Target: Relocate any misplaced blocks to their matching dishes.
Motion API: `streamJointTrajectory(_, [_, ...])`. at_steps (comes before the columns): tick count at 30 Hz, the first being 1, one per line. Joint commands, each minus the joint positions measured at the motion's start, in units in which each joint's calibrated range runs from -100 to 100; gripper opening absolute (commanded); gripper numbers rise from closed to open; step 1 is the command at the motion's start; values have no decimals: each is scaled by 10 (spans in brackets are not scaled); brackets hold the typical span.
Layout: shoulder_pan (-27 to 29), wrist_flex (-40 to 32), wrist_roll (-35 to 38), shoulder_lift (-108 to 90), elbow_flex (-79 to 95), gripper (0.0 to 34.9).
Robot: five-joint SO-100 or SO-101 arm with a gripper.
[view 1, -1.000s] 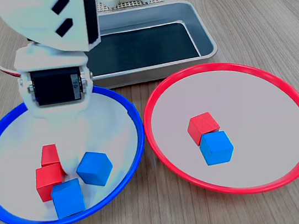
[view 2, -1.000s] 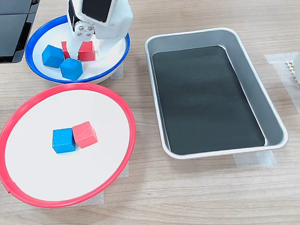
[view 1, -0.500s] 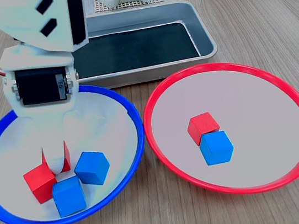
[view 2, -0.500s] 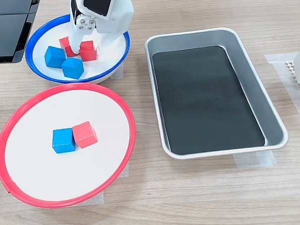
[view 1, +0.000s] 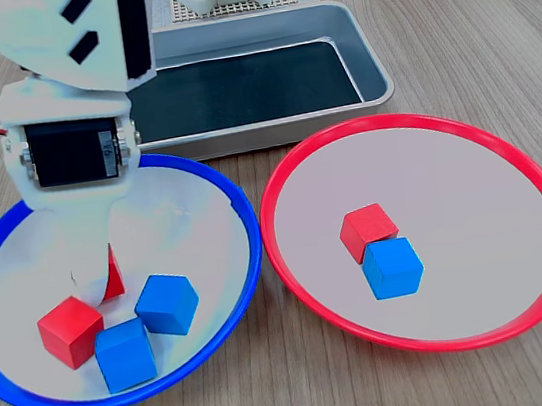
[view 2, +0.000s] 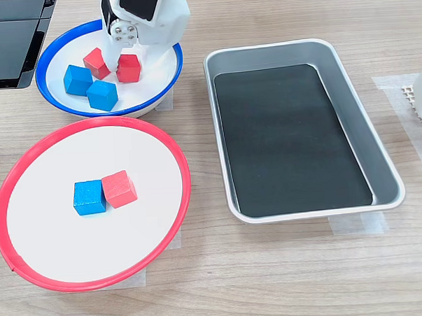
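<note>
Metal tray [view 2: 349, 117] on wood table [view 2: 286, 281], dark liner [view 2: 287, 137] covering tray floor. Clear tape [view 2: 357, 224] at tray's near edge. Black device [view 2: 9, 34] far from tray, second exterior view's top left corner.

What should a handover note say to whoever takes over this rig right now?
Gripper: down in the blue-rimmed plate, jaws around a red block; whether it is clamped is unclear.
Blue-rimmed plate: that block, another red block and two blue blocks.
Red-rimmed plate: one red block touching one blue block.
Metal tray: holds no blocks.
Done: nothing visibly sorted yet.
Left: both red blocks to the red-rimmed plate, the stray blue block to the blue-rimmed plate.
</note>
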Motion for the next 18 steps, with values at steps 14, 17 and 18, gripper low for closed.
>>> streamJointTrajectory(14, [-131,58,12,-179,-28,4])
streamJointTrajectory(17, [-178,59,27,-185,0,4])
streamJointTrajectory(18, [-194,56,31,-186,8,4])
